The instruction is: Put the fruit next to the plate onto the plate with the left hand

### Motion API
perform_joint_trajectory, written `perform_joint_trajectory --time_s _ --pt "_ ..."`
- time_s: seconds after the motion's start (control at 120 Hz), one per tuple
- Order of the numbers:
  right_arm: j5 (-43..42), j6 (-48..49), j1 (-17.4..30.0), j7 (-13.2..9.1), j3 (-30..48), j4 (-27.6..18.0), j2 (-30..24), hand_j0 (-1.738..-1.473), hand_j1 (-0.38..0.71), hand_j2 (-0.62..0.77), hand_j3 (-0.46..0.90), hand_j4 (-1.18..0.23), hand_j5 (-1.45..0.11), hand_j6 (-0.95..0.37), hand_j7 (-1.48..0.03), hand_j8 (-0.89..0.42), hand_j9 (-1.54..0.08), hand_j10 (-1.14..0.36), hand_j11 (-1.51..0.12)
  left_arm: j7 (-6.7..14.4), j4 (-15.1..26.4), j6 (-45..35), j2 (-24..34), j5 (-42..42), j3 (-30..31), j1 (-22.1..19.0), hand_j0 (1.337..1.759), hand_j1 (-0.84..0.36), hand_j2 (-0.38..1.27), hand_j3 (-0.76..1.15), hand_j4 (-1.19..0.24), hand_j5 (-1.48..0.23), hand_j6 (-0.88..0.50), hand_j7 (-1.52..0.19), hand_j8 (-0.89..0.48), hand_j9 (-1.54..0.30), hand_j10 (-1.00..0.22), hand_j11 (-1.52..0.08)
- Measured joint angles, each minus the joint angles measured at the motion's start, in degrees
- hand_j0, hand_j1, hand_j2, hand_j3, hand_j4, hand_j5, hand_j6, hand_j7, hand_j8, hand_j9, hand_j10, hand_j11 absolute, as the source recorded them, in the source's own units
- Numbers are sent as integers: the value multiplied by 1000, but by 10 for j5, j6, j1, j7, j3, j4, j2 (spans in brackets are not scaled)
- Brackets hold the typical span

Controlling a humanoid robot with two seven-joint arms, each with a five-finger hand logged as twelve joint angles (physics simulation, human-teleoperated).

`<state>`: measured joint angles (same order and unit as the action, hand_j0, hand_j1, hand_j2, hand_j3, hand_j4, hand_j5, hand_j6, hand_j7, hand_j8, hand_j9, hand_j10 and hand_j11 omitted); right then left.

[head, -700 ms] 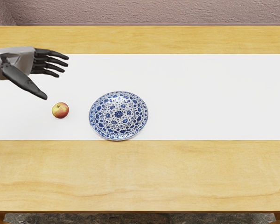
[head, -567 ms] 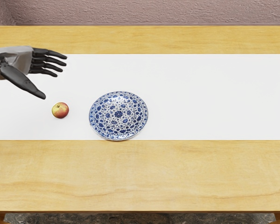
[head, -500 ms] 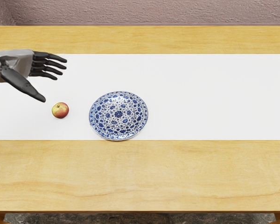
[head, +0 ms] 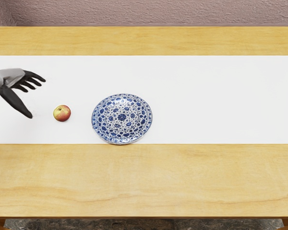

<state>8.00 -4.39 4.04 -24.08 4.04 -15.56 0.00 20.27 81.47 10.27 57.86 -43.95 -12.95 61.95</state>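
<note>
Fruit first: the apple (head: 62,113) is small and round, red over most of its skin, with a yellow-green patch near the top. It rests on the white strip (head: 221,96) that runs the length of the surface (head: 144,182), toward the left end and nearer the strip's front border than its back one. It lies just beside the plate (head: 122,119), on the plate's left. A narrow band of white separates them, so the two do not touch.

The plate is round and shallow, white and covered in a dense blue floral pattern that runs from a central medallion out to the rim. It looks like hard, glazed ceramic. It sits left of the surface's middle, its front rim almost at the strip's front border, and it carries nothing.

The strip is flat, matte and plain. On either side of it the surface shows pale honey-coloured wood, its grain running left to right. Beyond the back edge stands a rough mauve-brown wall (head: 144,12).

My left hand (head: 13,82) comes in at the left edge of the surface, over the white strip, left of the apple and apart from it. Its back is smooth grey; the fingers (head: 32,76) are dark and jointed. They are spread and relaxed, the thumb slanting toward the front edge, and they grasp nothing.
</note>
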Motion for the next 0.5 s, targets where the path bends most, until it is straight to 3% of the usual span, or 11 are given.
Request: perform_joint_trajectory --time_s 0.075,0.183,0.275,0.5 --pt "0 0 0 0 0 0 0 -1658 -305 -7 0 -36 -47 -36 -47 -36 -47 -36 -47 39 -3 -22 -12 -30 10 0 1658 57 53 0 -252 -321 -253 -321 -253 -320 -252 -320" --pt "0 0 0 0 0 0 0 -1658 -305 -7 0 -36 -47 -36 -47 -36 -47 -36 -47 76 -10 -45 -28 -49 22 2 1658 57 54 0 -253 -322 -255 -321 -254 -321 -253 -321" --pt "0 0 0 0 0 0 0 -1658 -305 -7 0 -36 -47 -36 -47 -36 -47 -36 -47 99 -31 -54 -54 -55 56 46 1658 54 54 0 -255 -324 -256 -324 -256 -324 -254 -323" --pt "0 0 0 0 0 0 0 -1658 -305 -7 0 -36 -47 -36 -47 -36 -47 -36 -47 134 -72 -85 -102 -58 129 78 1658 50 55 0 -259 -329 -261 -329 -260 -328 -258 -328"
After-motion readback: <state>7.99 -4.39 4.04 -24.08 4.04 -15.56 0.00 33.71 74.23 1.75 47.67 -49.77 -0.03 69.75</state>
